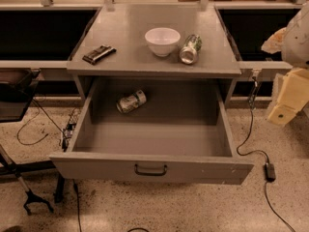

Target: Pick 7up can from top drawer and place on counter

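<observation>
The 7up can lies on its side in the open top drawer, at the back left of the drawer floor. The drawer is pulled fully out, its dark bar handle at the middle of the front panel. The grey counter is above it. My gripper, pale yellow, hangs at the far right edge of the view, outside the drawer and well to the right of the can, level with the drawer's back. It holds nothing that I can see.
On the counter stand a white bowl, a greener can lying on its side beside it, and a dark flat snack bar at the left. Dark recessed bays flank the cabinet. Cables and a power brick lie on the floor.
</observation>
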`<state>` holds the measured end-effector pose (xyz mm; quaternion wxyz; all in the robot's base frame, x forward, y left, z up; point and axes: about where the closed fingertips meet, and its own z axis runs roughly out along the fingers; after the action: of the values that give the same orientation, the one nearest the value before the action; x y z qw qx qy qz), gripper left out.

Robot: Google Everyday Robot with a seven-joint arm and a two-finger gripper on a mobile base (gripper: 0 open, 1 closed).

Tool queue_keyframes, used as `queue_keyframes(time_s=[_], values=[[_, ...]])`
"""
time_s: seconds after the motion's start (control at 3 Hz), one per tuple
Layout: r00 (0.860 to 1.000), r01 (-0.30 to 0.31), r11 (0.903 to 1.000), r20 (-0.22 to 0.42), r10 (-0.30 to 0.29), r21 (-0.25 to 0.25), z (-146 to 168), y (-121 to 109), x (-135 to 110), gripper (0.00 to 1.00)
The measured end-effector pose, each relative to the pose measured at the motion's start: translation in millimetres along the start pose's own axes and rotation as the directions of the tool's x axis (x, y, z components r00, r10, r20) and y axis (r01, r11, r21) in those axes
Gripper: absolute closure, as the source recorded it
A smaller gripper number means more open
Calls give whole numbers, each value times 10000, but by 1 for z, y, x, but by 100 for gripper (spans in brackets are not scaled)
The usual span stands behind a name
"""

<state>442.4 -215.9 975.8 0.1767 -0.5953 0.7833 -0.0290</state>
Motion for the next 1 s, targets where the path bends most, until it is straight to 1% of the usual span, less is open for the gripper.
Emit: queue_keyframes(time_s=[0.33, 0.67, 1.0], values=[[9977, -538, 9979, 427, 523, 350, 19, 3, -25, 0], [9766, -1781, 9839, 1255, 1749, 142, 71, 12, -68, 0], [9409, -2839, 9588, 1901, 2803, -90, 120, 17, -115, 0]])
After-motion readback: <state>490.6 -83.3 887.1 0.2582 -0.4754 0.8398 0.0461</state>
